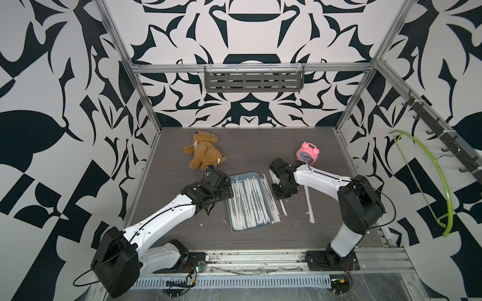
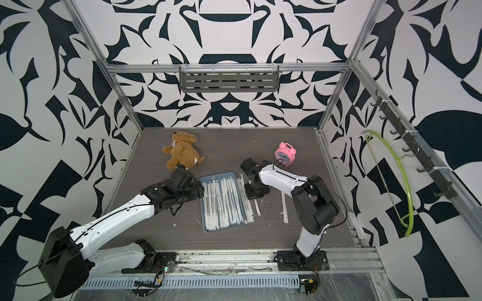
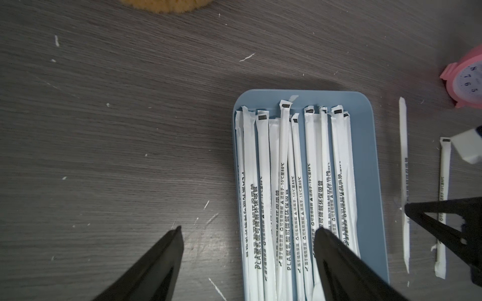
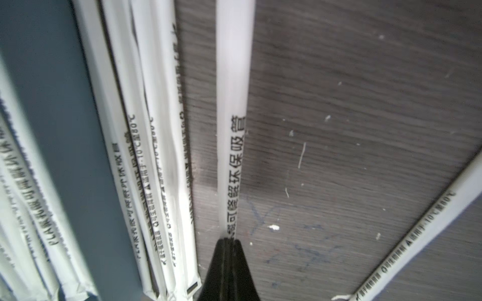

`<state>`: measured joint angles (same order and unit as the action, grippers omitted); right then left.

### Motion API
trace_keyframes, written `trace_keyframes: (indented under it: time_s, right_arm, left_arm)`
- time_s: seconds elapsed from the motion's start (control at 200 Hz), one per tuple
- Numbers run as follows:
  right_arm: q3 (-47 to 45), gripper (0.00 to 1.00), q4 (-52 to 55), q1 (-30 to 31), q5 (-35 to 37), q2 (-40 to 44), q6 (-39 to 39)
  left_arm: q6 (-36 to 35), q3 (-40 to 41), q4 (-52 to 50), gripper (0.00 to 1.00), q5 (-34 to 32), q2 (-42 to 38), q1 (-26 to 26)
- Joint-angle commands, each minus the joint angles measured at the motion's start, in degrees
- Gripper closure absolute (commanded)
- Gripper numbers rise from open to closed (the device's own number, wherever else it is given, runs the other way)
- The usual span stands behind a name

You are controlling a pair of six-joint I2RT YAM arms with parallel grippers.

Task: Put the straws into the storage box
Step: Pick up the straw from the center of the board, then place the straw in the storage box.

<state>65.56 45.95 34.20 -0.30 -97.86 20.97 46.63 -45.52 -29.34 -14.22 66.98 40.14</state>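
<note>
Most of the job looks done. Most of the straws [image 1: 247, 203] lie side by side in the storage box [image 1: 245, 173]. The box sits flat in the middle of the table [image 1: 182, 234].

A few straws are not in yet. They lie on the table on the right arm's side of the box. A small bunch [image 1: 277, 206] is just beside the rim, and one more [image 1: 309, 208] is farther off.

The step in hand is picking one up. The right fingers [image 4: 221, 263] are down at the table and pressed tight together. They pinch the loose straw [image 4: 233, 104], which lies by itself, a little apart from the bunch. The straw is not lifted yet, as far as I can tell. How much of it sticks out behind the fingers is hidden.

The left fingers [image 3: 161, 260] are spread wide and hold nothing. They hang over the box's other long edge, with one finger above the table and one above the straws in the box.

Next, I think the right arm has to lift the straw gently and carry it over the low rim. It should turn the straw to point the same way as the others. Then it should go down low and let go. The paper wrapper is thin and floppy, so the straw may droop or slip. The left fingers are close, so the right arm needs to keep clear of them.
</note>
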Motion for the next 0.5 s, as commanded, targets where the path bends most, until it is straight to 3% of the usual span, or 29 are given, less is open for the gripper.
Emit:
trace_keyframes:
  time_s: [0.0, 0.195, 0.495]
  right_arm:
    - [3.29, 0.96, 3.57, 1.09, 1.24, 3.13, 1.39]
    - [11.74, 0.98, 6.72, 11.07, 5.41, 2.31, 8.4]
    - [20.14, 0.99, 2.29, 22.39, 9.03, -8.55, 21.3]
  left_arm:
    - [0.51, 0.23, -0.92, 0.14, -1.79, -0.82, -0.15]
    - [1.02, 1.76, -2.53, 0.14, -4.98, -3.54, -0.15]
    - [2.31, 4.72, -2.51, 0.14, -5.21, -5.87, -0.15]
